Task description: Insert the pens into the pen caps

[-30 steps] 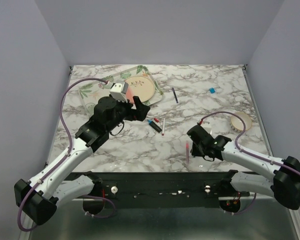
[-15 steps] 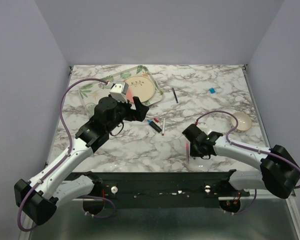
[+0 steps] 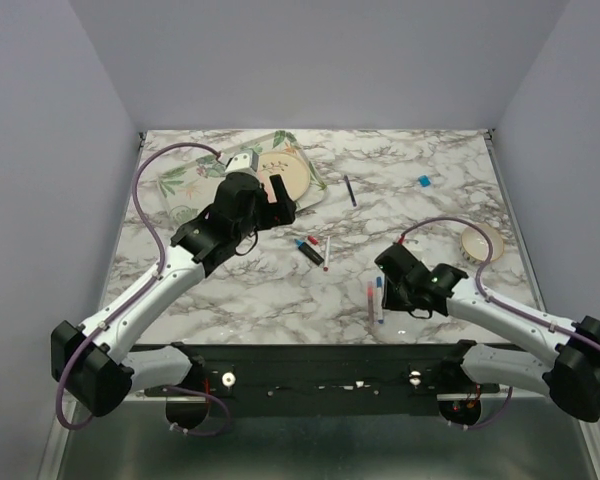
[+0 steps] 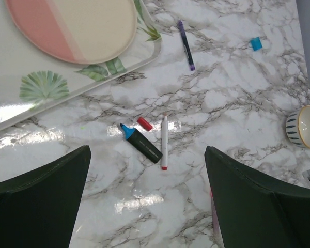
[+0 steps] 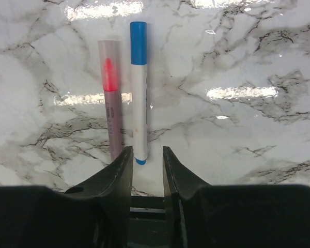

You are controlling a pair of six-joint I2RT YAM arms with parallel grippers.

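Note:
My right gripper point(image 3: 390, 291) point(image 5: 147, 152) is open a narrow gap and empty, low over the table. Just past its fingertips lie a white pen with a bright blue cap point(image 5: 139, 88) point(image 3: 379, 296) and, beside it on the left, the pink-and-white pen point(image 5: 111, 103) point(image 3: 370, 300). My left gripper point(image 3: 279, 204) point(image 4: 147, 150) is wide open and empty above the table. Below it lie the chunky dark marker point(image 4: 141, 143) point(image 3: 308, 252), a loose red cap point(image 4: 144, 123) and the white red-tipped pen point(image 4: 164, 142) point(image 3: 326, 253). The thin navy pen point(image 4: 185, 37) point(image 3: 350, 190) and a light blue cap point(image 4: 256, 44) point(image 3: 423, 181) lie farther back.
A leaf-patterned tray point(image 3: 185, 178) point(image 4: 20, 103) holding a pink-and-cream plate point(image 3: 285, 172) point(image 4: 72, 26) sits at the back left, under the left arm. A small striped bowl point(image 3: 482, 242) point(image 4: 305, 126) stands at the right. The table's black front rail point(image 5: 144, 201) is right behind my right gripper.
The white pen with the blue cap now lies beside the pink pen; my right gripper has let it go and drawn back. My left arm has moved farther back and right.

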